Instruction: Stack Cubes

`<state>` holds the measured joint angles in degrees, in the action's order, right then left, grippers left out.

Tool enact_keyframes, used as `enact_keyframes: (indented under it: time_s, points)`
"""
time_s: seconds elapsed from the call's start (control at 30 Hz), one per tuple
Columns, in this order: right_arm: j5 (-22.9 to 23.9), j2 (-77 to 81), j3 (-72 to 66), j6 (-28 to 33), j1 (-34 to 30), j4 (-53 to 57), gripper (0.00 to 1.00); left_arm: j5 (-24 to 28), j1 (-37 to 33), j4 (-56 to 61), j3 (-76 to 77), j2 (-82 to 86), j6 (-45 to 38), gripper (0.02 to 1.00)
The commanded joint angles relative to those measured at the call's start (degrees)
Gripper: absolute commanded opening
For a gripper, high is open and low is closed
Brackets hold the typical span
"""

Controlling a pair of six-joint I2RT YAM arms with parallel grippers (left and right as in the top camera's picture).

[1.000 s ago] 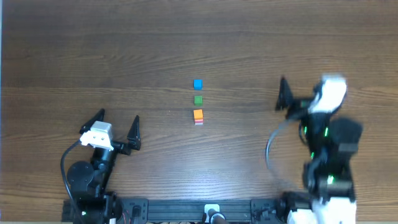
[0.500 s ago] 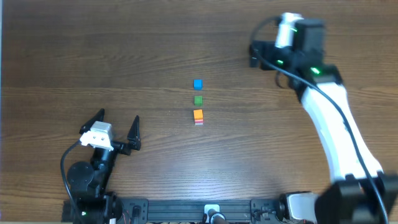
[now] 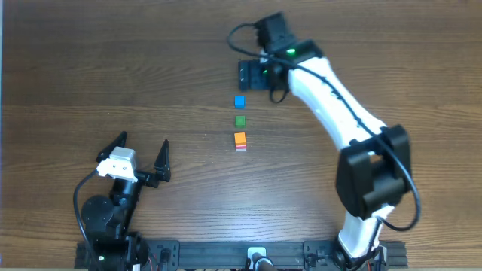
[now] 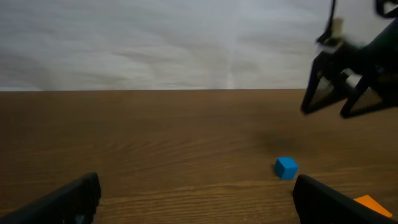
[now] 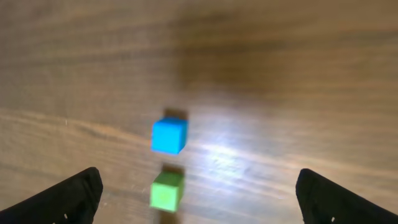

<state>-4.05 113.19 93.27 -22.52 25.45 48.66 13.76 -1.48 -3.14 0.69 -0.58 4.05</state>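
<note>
Three small cubes lie in a line at the table's middle: a blue cube (image 3: 239, 102) farthest, a green cube (image 3: 239, 121), then an orange cube (image 3: 239, 138) that seems to sit on a red cube (image 3: 240, 148), of which only an edge shows. My right gripper (image 3: 251, 75) hangs open above the table just beyond the blue cube. Its wrist view has the blue cube (image 5: 168, 135) and green cube (image 5: 166, 190) ahead of its spread fingers (image 5: 65, 198). My left gripper (image 3: 143, 143) rests open at the near left, far from the cubes, with the blue cube (image 4: 286, 167) in sight.
The brown wooden table (image 3: 90, 68) is bare around the cubes. The right arm (image 3: 339, 105) stretches diagonally from its base at the lower right across to the middle. A pale wall (image 4: 155, 43) stands behind the table's far edge.
The right arm has swung from the right side, out to the far right and then left across the table, ending over the spot just beyond the blue cube. The left arm and cubes stayed put.
</note>
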Motion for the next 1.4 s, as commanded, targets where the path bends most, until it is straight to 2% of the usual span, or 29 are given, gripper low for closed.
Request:
enact_keyframes:
  time_s: [0.03,0.23,0.5,0.83,1.17,1.4]
  points:
    - [0.96,4.11,1.66,-6.58,3.52,1.95,0.993,0.79,-0.31,0.15,-0.37,0.39,-0.83,0.996]
    - [3.61,8.26,1.81,-11.65,6.67,3.87,0.993,0.79,-0.31,0.15,-0.37,0.42,-0.83,0.996]
    - [3.74,10.93,1.92,-11.76,9.38,4.11,0.991,0.79,-0.31,0.15,-0.37,0.39,-0.83,0.996]
    - [4.07,13.86,1.92,-11.72,10.03,4.31,0.901,0.79,-0.31,0.15,-0.37,0.39,-0.83,0.998]
    - [5.44,13.88,1.92,-10.25,10.23,4.31,0.645,0.79,-0.31,0.15,-0.37,0.39,-0.83,0.998]
    - [5.42,13.88,1.95,-9.66,10.45,4.33,0.349,0.79,-0.31,0.15,-0.37,0.39,-0.83,0.998]
